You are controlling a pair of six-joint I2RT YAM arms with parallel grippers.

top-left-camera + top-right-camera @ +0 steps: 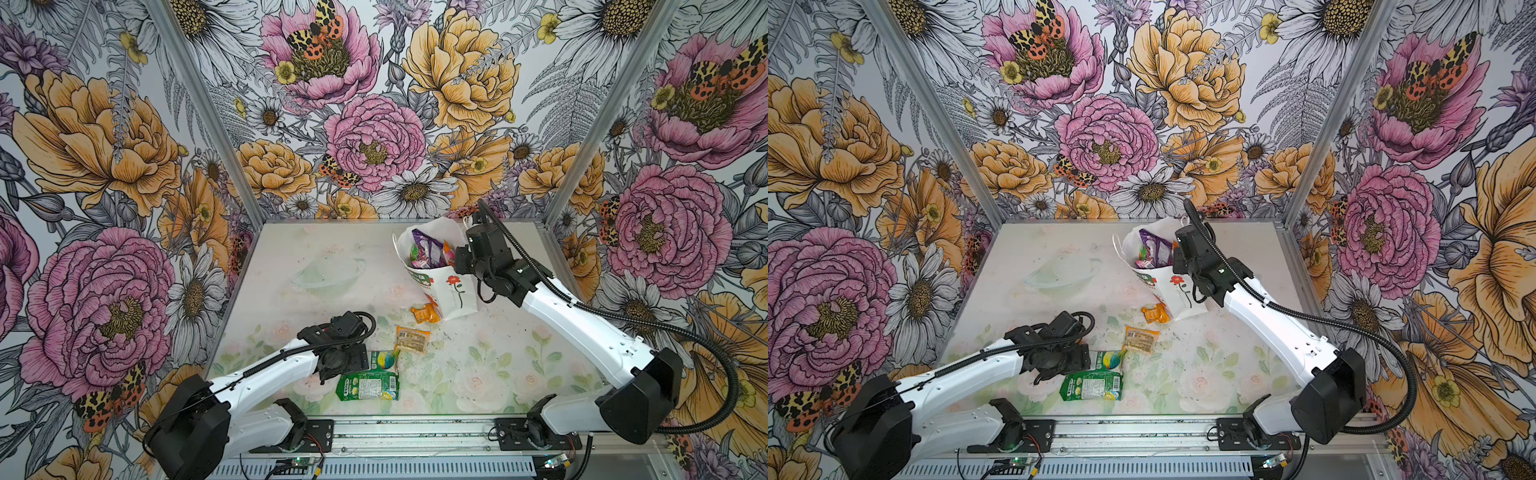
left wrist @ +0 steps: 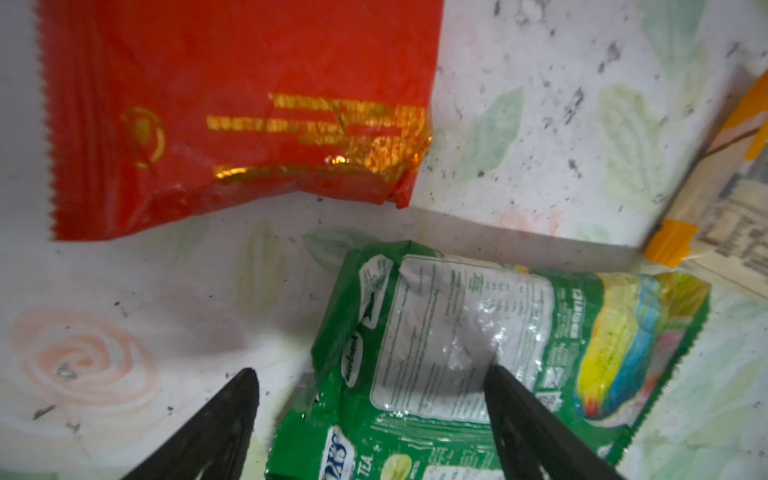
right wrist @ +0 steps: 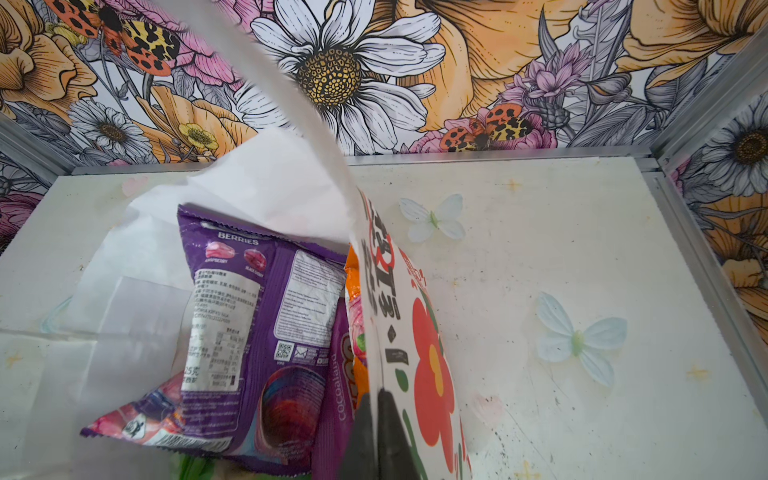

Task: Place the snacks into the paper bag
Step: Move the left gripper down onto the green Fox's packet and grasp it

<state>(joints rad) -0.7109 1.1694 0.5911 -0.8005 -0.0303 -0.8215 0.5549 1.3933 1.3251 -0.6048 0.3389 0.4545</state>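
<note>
Snacks, in both top views: green packet (image 1: 370, 384) (image 1: 1092, 384), yellow packet (image 1: 411, 338) and small orange packet (image 1: 426, 313) lie loose on the table (image 1: 519, 353); others already sit in the paper bag (image 1: 457, 291), just right of centre
Left wrist view: left gripper (image 2: 370, 372) spread wide, holding nothing, one finger over the green packet (image 2: 457, 324), one over bare table; red packet (image 2: 241, 124) lies just beyond
Risk there: slick foil may skid or crumple out of the closing jaws
Writing there: "TEA" on green; red's gold print unreadable
Right wrist view: right gripper (image 3: 376, 399) pinched tight on the paper bag's wall
Risk there: a slipped pinch could let the tilted bag topple, spilling packets
Writing there: "BERRIES" on the purple packet (image 3: 249, 332), "cocoaland" beside it
</note>
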